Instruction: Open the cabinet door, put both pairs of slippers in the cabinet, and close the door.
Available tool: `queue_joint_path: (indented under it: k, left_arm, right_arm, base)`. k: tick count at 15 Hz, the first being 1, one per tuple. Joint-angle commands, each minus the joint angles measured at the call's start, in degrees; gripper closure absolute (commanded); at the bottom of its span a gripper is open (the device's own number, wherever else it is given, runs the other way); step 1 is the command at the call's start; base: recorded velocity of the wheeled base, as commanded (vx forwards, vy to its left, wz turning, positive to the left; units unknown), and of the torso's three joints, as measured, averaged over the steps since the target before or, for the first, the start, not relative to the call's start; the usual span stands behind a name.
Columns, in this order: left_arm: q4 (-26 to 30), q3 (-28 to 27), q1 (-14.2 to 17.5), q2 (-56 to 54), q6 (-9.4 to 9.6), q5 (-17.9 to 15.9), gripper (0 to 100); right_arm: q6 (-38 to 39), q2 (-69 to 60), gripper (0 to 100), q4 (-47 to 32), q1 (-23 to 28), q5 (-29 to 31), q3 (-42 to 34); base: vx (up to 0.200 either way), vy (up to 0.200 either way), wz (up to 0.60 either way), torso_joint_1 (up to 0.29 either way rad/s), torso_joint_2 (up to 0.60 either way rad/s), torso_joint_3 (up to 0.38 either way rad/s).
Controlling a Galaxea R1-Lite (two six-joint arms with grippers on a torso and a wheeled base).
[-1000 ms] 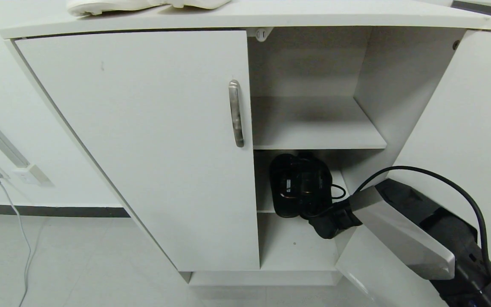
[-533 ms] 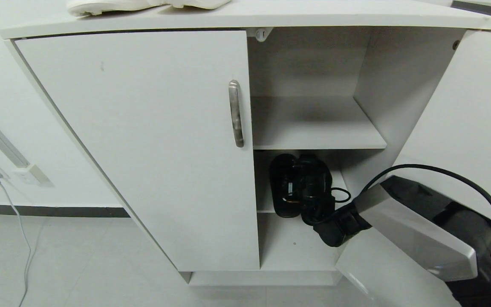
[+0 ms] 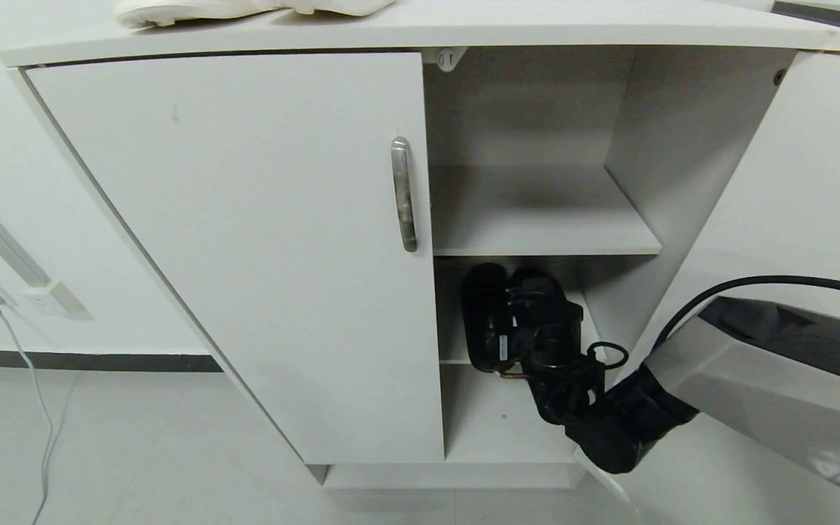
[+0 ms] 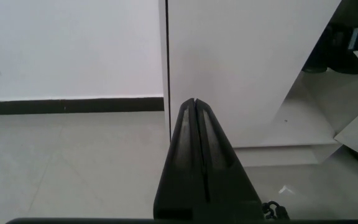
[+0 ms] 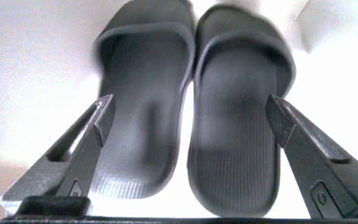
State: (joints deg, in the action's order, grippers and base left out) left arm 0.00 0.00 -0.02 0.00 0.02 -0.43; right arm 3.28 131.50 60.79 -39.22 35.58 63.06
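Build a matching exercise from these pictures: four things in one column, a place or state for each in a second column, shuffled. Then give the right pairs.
Column one
1. black slippers
2. white slippers
3. left gripper
4. right gripper

Column two
A. open, fingers spread in front of a pair
B. on top of the cabinet
C. shut
D. on the lower shelf inside the cabinet

Pairs: 1-D, 2-B, 3-C, 4-A
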Motion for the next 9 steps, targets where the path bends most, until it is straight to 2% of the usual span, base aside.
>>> queue_joint_path:
  k: [1, 4, 6, 9]
  left_arm:
    - [0.00, 0.00, -0.06, 0.09, -0.02, -0.01, 100]
    - [0.00, 0.00, 0.02, 0.09, -0.02, -0.01, 100]
    - [0.00, 0.00, 0.02, 0.09, -0.02, -0.01, 100]
    - [0.00, 0.00, -0.06, 0.09, -0.20, -0.10, 100]
  right_arm:
    - [-0.03, -4.76, 0, 4.42, -2.71, 0.01, -7.87]
    - [-0.12, -8.98, 0, 8.73, -6.13, 0.01, -17.27]
    - [-0.03, -9.51, 0, 9.87, -6.75, 0.01, -18.85]
    - [-0.20, -9.33, 0, 11.19, -6.84, 0.01, -19.56]
  base:
    - [0.000, 0.000, 0.00, 0.000, 0.00, 0.000]
    - [0.000, 0.000, 0.00, 0.000, 0.00, 0.000]
    - [0.000, 0.000, 0.00, 0.000, 0.00, 0.000]
    - [-0.200, 0.000, 0.00, 0.007, 0.00, 0.004]
